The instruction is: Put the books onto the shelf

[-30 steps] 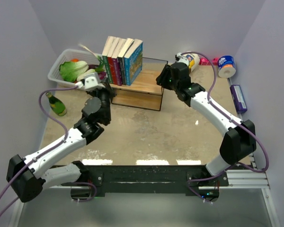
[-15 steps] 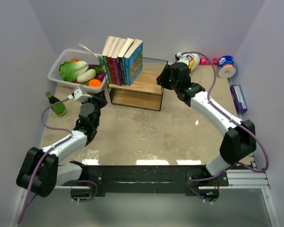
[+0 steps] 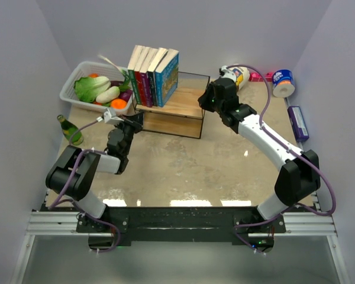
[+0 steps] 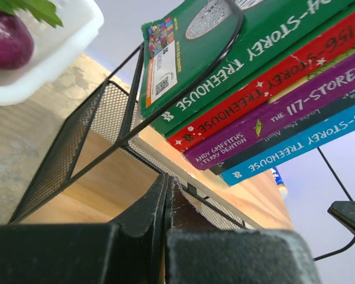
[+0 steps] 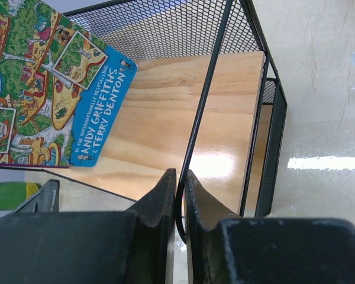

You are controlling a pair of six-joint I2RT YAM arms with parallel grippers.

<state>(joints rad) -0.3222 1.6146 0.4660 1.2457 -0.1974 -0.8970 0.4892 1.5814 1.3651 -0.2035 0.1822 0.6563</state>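
Several books (image 3: 154,74) lean to the left in a row on the top board of the shelf (image 3: 180,106), a black wire rack with wooden boards. The left wrist view shows their spines (image 4: 254,71) from below: green, red, purple, grey and blue. My left gripper (image 3: 137,118) sits low by the shelf's front left corner, shut with nothing in it (image 4: 167,180). At the shelf's right end my right gripper (image 3: 206,100) is shut on a thin black wire of the frame (image 5: 204,106), which runs between its jaws (image 5: 180,177). The blue book (image 5: 47,89) lies to the upper left there.
A white basket (image 3: 72,93) of vegetables stands left of the shelf, with a green bottle (image 3: 70,130) in front of it. At the back right are a plastic bottle (image 3: 236,75), a blue and white roll (image 3: 283,83) and a long purple box (image 3: 297,122).
My left arm has folded back toward its base, its shut gripper now low by the shelf's left front. My right gripper has closed its jaws onto the shelf's wire.
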